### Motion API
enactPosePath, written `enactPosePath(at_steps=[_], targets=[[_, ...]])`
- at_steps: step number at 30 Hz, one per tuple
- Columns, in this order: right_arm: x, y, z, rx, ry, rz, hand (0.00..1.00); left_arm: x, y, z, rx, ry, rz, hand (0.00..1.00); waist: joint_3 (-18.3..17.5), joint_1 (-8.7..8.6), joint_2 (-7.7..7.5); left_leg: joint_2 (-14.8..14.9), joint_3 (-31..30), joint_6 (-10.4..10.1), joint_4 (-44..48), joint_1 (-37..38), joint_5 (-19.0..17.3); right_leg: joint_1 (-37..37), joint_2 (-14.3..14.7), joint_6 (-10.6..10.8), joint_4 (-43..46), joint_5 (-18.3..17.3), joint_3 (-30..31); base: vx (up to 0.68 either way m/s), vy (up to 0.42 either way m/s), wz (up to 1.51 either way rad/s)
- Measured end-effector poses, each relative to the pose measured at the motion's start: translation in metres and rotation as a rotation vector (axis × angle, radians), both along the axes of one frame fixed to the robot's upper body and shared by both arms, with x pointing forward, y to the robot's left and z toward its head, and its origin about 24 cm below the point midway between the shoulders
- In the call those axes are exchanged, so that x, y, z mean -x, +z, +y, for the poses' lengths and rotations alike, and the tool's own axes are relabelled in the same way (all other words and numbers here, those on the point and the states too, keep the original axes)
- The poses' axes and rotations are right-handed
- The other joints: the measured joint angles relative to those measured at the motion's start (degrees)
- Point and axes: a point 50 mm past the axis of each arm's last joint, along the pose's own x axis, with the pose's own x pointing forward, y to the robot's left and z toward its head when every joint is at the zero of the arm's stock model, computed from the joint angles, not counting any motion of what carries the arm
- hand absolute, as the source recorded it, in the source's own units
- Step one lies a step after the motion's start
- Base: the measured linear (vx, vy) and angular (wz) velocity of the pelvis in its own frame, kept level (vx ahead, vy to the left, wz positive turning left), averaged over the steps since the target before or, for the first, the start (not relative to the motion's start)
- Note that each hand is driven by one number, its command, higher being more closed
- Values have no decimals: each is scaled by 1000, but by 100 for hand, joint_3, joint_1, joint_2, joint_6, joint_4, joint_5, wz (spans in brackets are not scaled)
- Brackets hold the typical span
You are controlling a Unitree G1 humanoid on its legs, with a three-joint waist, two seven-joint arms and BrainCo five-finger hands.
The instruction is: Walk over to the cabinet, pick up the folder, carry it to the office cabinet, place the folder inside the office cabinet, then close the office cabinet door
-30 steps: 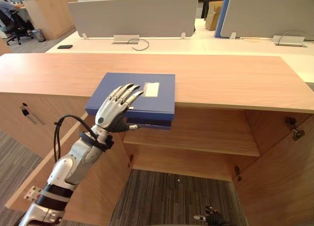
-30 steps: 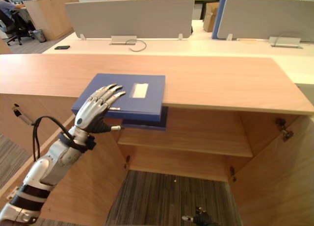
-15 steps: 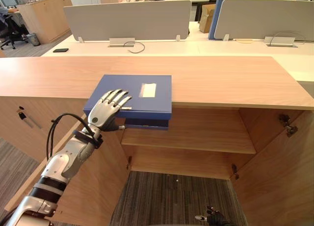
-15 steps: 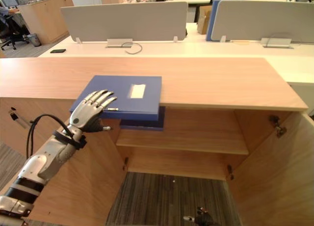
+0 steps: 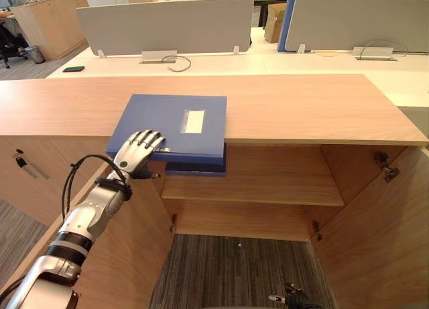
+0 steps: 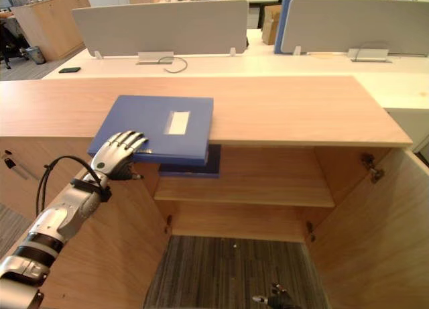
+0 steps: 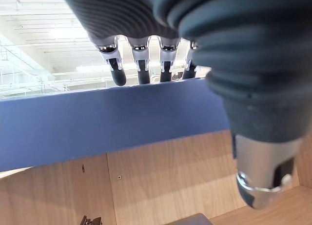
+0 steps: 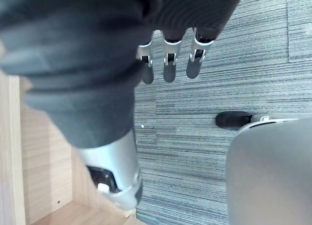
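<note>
1. Folder: blue, flat on the cabinet top, at the front edge and left of middle. Its near part hangs out past that edge, over the open compartment. A white label lies on its cover.
2. A darker blue slab sits on the shelf below the overhang. It is not part of the folder.
3. Left hand: at the folder's near-left corner. The fingers are loosely bent, with their tips resting on the cover. The thumb juts out straight beneath the overhang and is apart from the folder, so nothing is clamped.
4. Right hand: hangs low over the carpet in front of the cabinet. Its fingers are slack and spread, holding nothing.
5. Cabinet: both doors stand wide, the left door beside the left arm and the right door opposite. 1 shelf spans the inside.
6. Beyond the cabinet's back edge are white desks with grey dividers. A black phone lies on the left desk.
</note>
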Motion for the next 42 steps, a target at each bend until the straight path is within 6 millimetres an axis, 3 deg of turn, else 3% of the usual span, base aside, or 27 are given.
enactPosePath(at_steps=[38,39,42], targets=[[6,0,-3,15,33,19,0,-32,15,10,-104,110,-59,0,38,-287,-11,9,126,-3,-36,-3,19,-82,16,9,-29,38,98,0,0,-1],[7,0,-3,15,32,19,0,-33,16,10,-104,117,-60,100,39,-298,-11,9,141,-3,-46,-2,19,-93,18,10,-28,39,117,0,0,-6],[7,-1,-3,15,32,21,0,-37,23,9,-102,118,-85,100,44,-308,-9,8,165,-3,-58,0,19,-108,19,12,-17,42,142,0,5,-5]])
